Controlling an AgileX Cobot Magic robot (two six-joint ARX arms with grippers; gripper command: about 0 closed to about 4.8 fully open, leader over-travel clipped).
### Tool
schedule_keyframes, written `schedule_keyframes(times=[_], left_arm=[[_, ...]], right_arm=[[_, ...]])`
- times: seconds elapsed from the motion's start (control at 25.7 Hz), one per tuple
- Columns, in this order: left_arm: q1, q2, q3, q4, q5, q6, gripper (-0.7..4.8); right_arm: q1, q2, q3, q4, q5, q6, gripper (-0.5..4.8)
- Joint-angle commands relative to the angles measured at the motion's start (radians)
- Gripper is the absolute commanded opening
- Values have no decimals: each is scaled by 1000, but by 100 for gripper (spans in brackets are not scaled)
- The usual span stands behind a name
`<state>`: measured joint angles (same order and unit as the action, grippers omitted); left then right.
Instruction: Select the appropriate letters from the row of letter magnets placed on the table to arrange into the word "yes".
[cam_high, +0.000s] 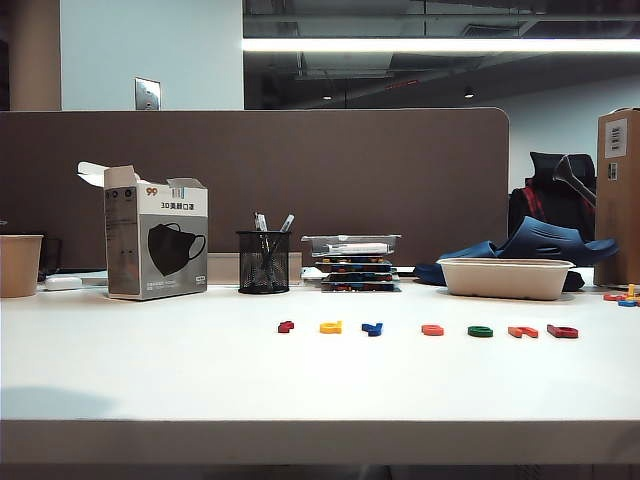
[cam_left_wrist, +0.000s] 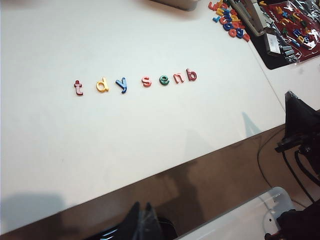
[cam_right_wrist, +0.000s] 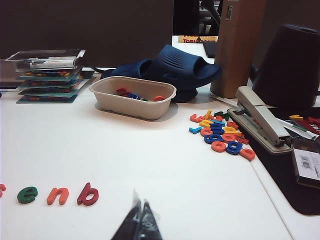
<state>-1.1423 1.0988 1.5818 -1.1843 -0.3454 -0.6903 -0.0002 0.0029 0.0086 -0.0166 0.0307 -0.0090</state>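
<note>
Broadly, the large plain white table (cam_high: 150, 380) spreads across the exterior view, and neither arm shows there. Along its far side stand a grey cardboard box printed with a black face mask (cam_high: 156, 245), a black wire-mesh pen cup (cam_high: 263, 262) and a pale oval paper-pulp tray (cam_high: 505, 277), with a pair of navy rubber sandals (cam_high: 540, 243) behind the tray. The row of seven small flat plastic letter magnets (cam_left_wrist: 135, 82) lies well in front of these, spaced apart, reading t d y s e n b in the left wrist view. Among them are the blue letter y (cam_left_wrist: 121, 85), the orange-red letter s (cam_left_wrist: 146, 81) and the green letter e (cam_left_wrist: 164, 79), side by side and untouched; the dark red t (cam_left_wrist: 78, 88) and yellow d (cam_left_wrist: 102, 85) sit at one end. A loose heap of coloured spare letters (cam_right_wrist: 222, 136) lies beside a beige metal stapler (cam_right_wrist: 261, 119). The left gripper (cam_left_wrist: 141, 222) hangs off the table's front edge, its dark fingertips pressed together on nothing. The right gripper (cam_right_wrist: 139, 222) sits near the red b (cam_right_wrist: 88, 194), fingers likewise closed and empty.
</note>
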Motion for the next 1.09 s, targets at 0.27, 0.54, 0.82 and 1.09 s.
schedule_keyframes(times=[0.27,0.54,0.82,1.09], left_arm=[[-3,4,5,12,-14,-21,-6],[-3,4,5,11,-13,-21,-6],[-3,4,5,12,-13,-21,-6],[-3,4,5,12,-14,-21,-6]], right_arm=[[0,-3,-8,13,4,2,-9],[0,-3,-8,14,4,2,-9],[1,-3,-6,21,-8,2,-9],[0,-3,60,-13,-3,2,-9]])
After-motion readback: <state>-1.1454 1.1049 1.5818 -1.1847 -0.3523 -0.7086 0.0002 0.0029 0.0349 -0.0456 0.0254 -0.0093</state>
